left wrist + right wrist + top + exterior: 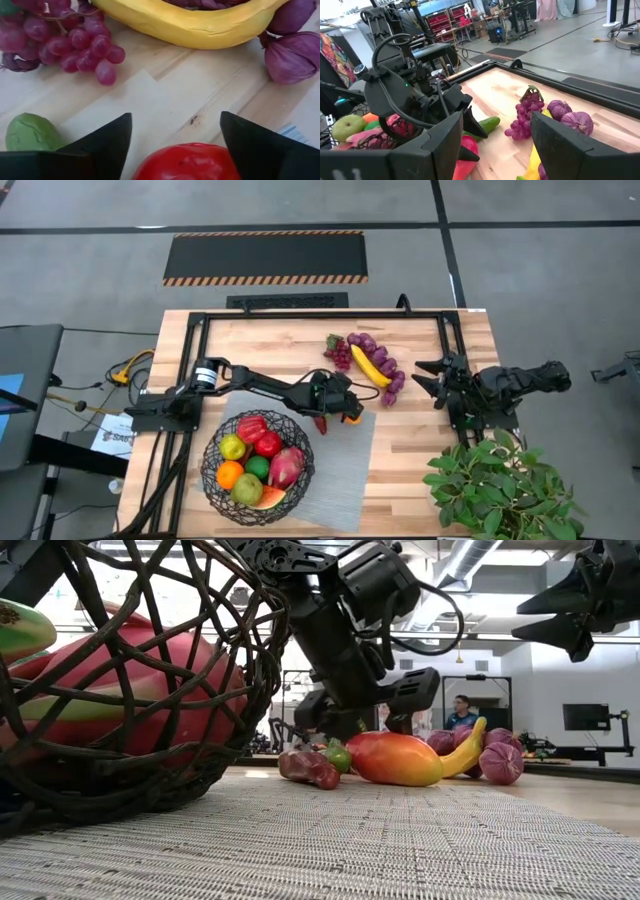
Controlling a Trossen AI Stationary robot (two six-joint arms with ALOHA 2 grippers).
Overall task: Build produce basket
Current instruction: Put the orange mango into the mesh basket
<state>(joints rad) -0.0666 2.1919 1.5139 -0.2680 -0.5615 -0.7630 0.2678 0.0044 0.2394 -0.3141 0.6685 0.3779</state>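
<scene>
- Left hand [340, 412] hangs over the mango [397, 759], fingers apart on either side of it.
- Basket [258, 468] sits beside that hand on the mat [340, 480].
- Right hand [428, 378], fingers apart, idles beyond the banana [370, 366].

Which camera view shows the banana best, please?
The high view: the whole banana lies unobstructed among purple produce. The left wrist view shows only part of it, the low view mostly its tip, the right wrist view a yellow sliver.
</scene>
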